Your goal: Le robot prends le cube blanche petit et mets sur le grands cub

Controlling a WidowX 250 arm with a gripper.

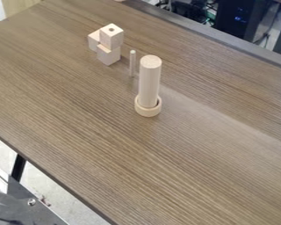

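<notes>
Pale cubes are standing stacked on the surface [166, 162]; how wide the hand is opening, or what it is holding or touching, I cannot tell.
At the left, a rear cube [93, 41] is sitting just beside a lower front cube [109, 55], and a holed cube [111, 37] is resting at the top of the group; rightward, a thin peg [132, 64] is standing upright, then a thick cylinder [150, 81] is rising from inside a ring [147, 112].
</notes>
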